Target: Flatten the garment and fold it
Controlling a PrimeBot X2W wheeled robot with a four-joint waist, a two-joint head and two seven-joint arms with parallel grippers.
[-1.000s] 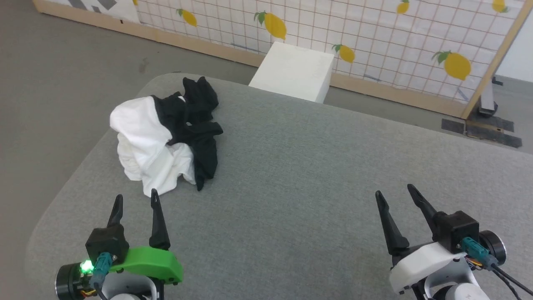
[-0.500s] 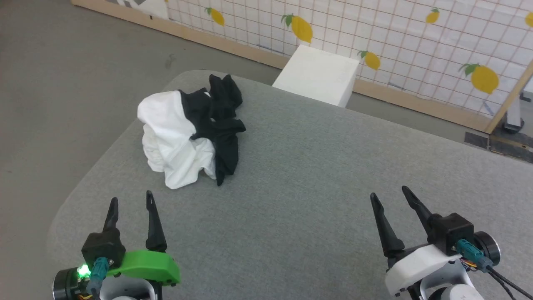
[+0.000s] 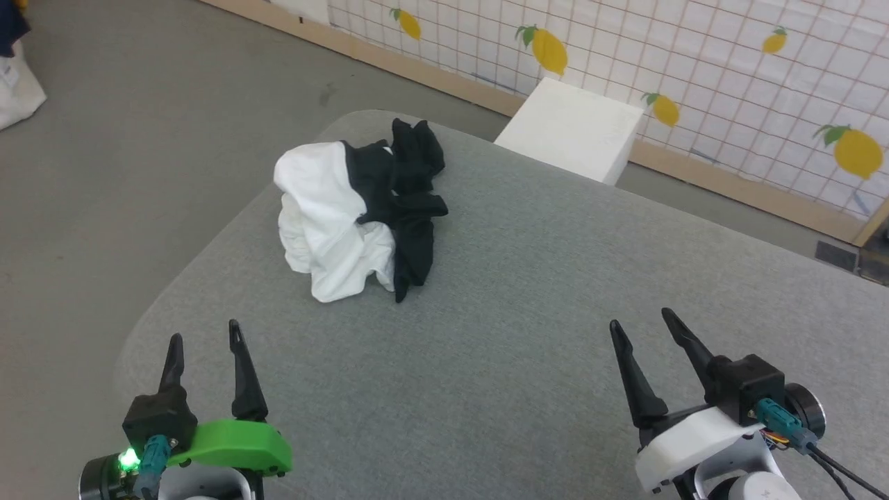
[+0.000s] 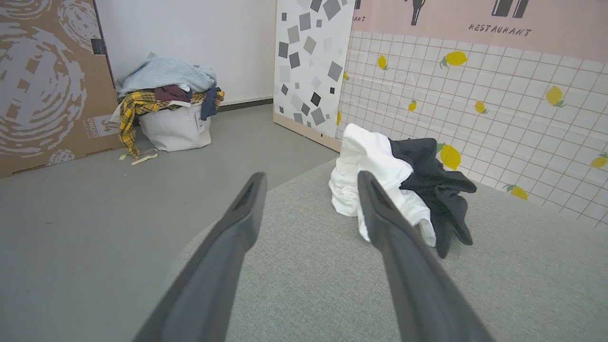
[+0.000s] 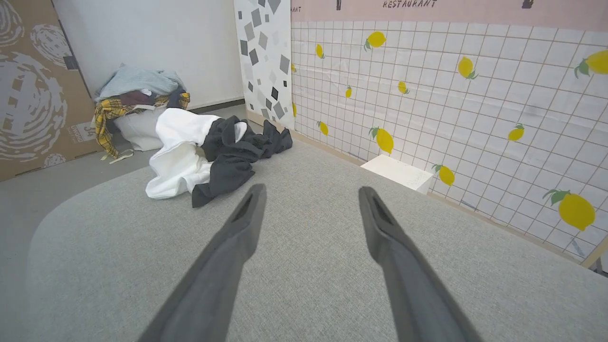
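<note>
Ahead of the right pincer [image 3: 640,317] the desk [image 3: 500,361] lies bare; ahead of the left pincer [image 3: 205,330], the crumpled garment [image 3: 326,222] stands, well apart.

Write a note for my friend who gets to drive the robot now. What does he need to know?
Left gripper: open, holding nothing, over the table's near left corner, short of the garment.
Right gripper: open, holding nothing, over bare table on the right, well away from the garment.
The garment lies crumpled in a heap near the table's far left corner, white part on the left, black part on the right.
Done: nothing yet.
Left: take hold of it, spread it flat, then fold it.
</note>
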